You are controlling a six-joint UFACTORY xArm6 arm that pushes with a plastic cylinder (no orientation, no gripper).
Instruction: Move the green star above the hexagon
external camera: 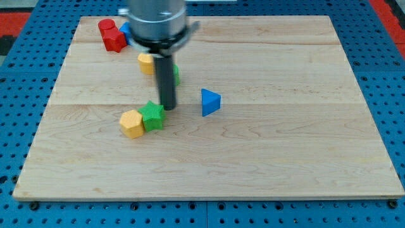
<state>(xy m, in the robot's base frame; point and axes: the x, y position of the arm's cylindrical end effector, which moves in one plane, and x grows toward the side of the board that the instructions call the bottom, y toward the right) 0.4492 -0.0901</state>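
The green star lies left of the board's middle, touching the yellow hexagon on its lower left. My tip stands just to the right of the star, at its upper right edge, close to or touching it. The rod rises from there and hides part of what lies behind it.
A blue triangle lies to the right of my tip. A yellow block and a green block sit behind the rod, partly hidden. A red block and a blue block lie at the top left. The wooden board rests on a blue pegboard.
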